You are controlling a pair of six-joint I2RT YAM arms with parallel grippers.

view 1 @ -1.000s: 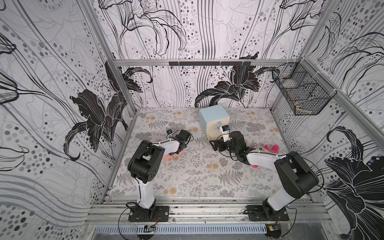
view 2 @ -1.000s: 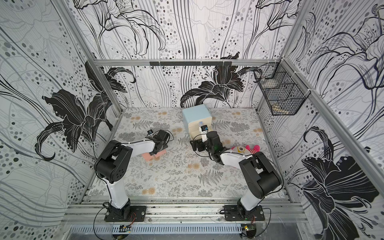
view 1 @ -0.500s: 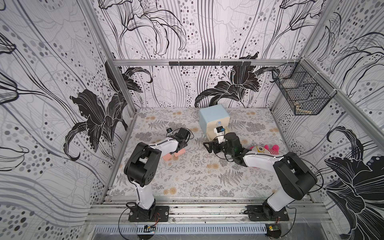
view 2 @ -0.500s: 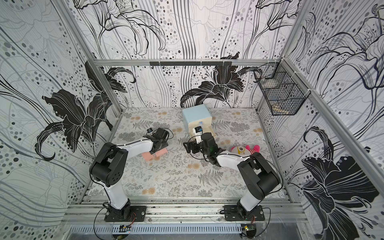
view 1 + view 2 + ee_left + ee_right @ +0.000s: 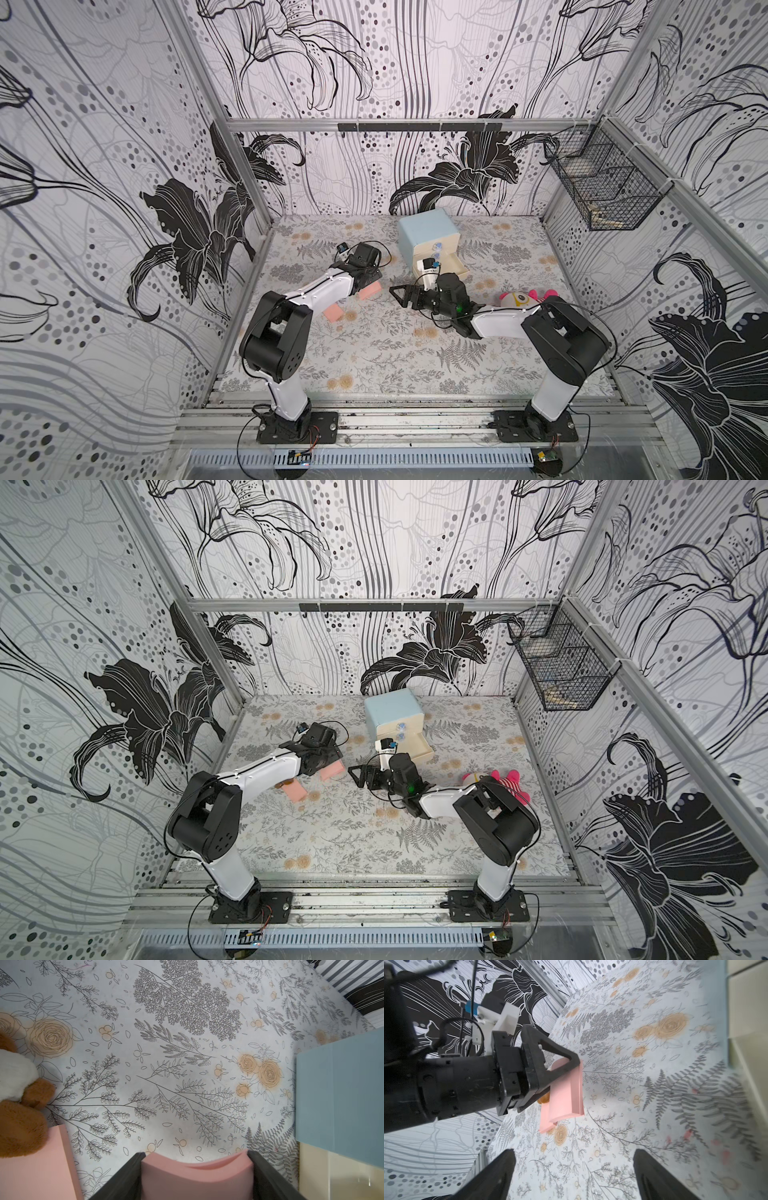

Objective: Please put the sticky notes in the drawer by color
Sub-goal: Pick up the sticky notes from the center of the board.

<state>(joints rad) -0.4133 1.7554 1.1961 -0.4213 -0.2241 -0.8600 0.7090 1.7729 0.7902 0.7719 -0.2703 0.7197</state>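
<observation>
Two pink square paper sticky-note pads are in view. We see one, the held pink pad (image 5: 197,1180), pinched edge to edge between the black fingers (image 5: 124,1176) of the left gripper (image 5: 195,1155). Its jaws stand partway closed on the pad, so that the paper bows up in the middle. This pad sits between the other pad and the chest. The loose pink pad (image 5: 334,312) lies flat on the grey floral mat (image 5: 374,357), partly under the left arm and just beside a brown and white plush toy (image 5: 18,1105).

At the rear middle of the mat stands the light blue cube-shaped mini chest (image 5: 424,232) with cream drawer fronts and round blue knobs. Its lowest drawer (image 5: 455,266) is pulled out, while the two above it are flush with the shell. From these angles we cannot tell whether anything lies inside the pulled-out one.

We find the right gripper (image 5: 573,1155) spread wide with nothing between its jaws. It is low over the mat in front of the chest, its tips pointing toward the left gripper but apart from it. A pink striped plush toy (image 5: 521,298) lies behind the right arm, and a black wire basket (image 5: 611,195) hangs on the right wall.
</observation>
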